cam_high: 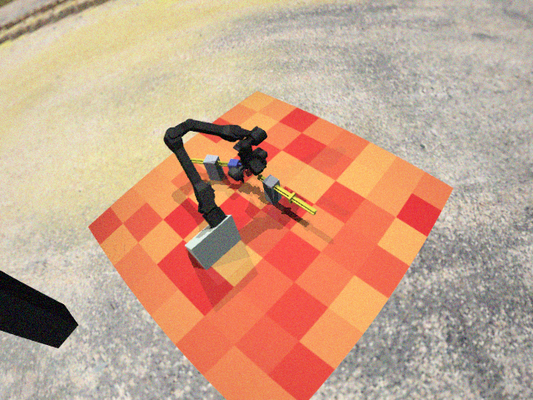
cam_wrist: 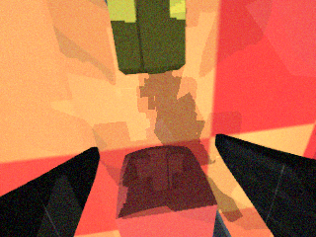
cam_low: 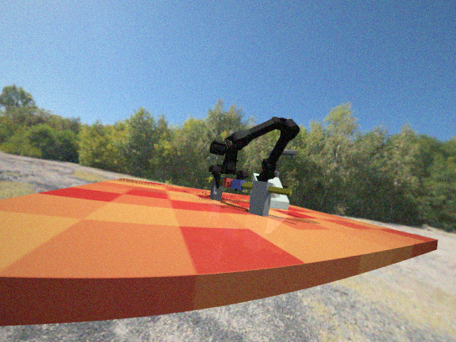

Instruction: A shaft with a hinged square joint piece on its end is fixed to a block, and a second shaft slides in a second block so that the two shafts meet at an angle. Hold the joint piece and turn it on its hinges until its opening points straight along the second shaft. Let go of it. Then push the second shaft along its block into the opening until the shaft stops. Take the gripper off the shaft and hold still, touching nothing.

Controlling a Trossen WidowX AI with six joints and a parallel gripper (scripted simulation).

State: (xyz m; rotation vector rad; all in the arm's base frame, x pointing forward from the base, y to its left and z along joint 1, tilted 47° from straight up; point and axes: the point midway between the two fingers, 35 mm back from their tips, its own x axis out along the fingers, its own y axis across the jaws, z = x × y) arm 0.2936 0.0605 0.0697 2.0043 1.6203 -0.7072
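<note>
The fixed yellow shaft [cam_high: 196, 161] [cam_low: 280, 190] runs through a grey block [cam_high: 214, 171] [cam_low: 259, 199]. A blue hinge part [cam_high: 233, 162] [cam_low: 237, 184] is on its end, with the red joint piece [cam_low: 226, 182] [cam_wrist: 168, 185] beyond it. My gripper [cam_high: 247, 172] [cam_wrist: 158, 145] is open, its fingers on either side of the red piece, with gaps showing on both sides in the wrist view. The second yellow shaft [cam_high: 305, 205] [cam_wrist: 153, 44] lies in the other grey block [cam_high: 271, 190] [cam_low: 216, 193]. Its end is apart from the red piece, which faces roughly toward it. Exact alignment is hard to tell.
A raised yellow collar [cam_high: 291, 197] is on the second shaft, on the outer side of its block. The arm rises from a pale grey base block [cam_high: 217, 245]. The blocks stand on a red and orange checkered table top [cam_high: 292, 253] [cam_low: 140, 246]. A black beam [cam_high: 34, 312] shows at the lower left of the top view.
</note>
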